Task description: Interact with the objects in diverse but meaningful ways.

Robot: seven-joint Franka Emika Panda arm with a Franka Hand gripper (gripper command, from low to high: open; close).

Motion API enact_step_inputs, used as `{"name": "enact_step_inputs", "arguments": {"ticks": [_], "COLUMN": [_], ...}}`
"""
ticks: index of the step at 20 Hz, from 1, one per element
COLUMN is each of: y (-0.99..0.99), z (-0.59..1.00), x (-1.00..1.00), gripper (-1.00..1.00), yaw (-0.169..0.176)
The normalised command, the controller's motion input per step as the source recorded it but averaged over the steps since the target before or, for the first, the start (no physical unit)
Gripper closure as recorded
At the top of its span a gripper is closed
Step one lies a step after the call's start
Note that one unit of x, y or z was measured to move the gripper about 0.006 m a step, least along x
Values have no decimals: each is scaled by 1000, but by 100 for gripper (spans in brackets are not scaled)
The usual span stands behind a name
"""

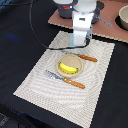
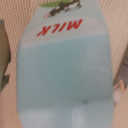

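A pale blue-white milk carton (image 2: 62, 75) with red "MILK" lettering and a green mark fills the wrist view, over the striped placemat. My gripper (image 2: 62, 70) has a dark finger against each side of the carton and is opening to release it. In the exterior view the gripper (image 1: 81, 42) is low over the placemat's far part, and it hides the carton. A yellow banana (image 1: 69, 66) lies on a small round plate (image 1: 69, 73) in the middle of the placemat. The bottle is out of view.
A wooden-handled knife (image 1: 83, 57) lies just behind the plate and a fork (image 1: 67, 79) just in front. A brown board (image 1: 107, 27) at the back holds a round pale vessel (image 1: 123, 18) and a grey object (image 1: 63, 11) partly behind the arm.
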Motion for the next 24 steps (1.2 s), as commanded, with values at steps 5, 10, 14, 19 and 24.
{"name": "enact_step_inputs", "arguments": {"ticks": [5, 10, 14, 19, 24], "y": [-111, -370, -336, -62, 155], "z": [1000, 614, 282, 97, 67], "x": [19, 5, 15, 181, -21], "gripper": [-100, -100, -100, -100, -100], "yaw": [0, 0, 5, 3, 40]}}
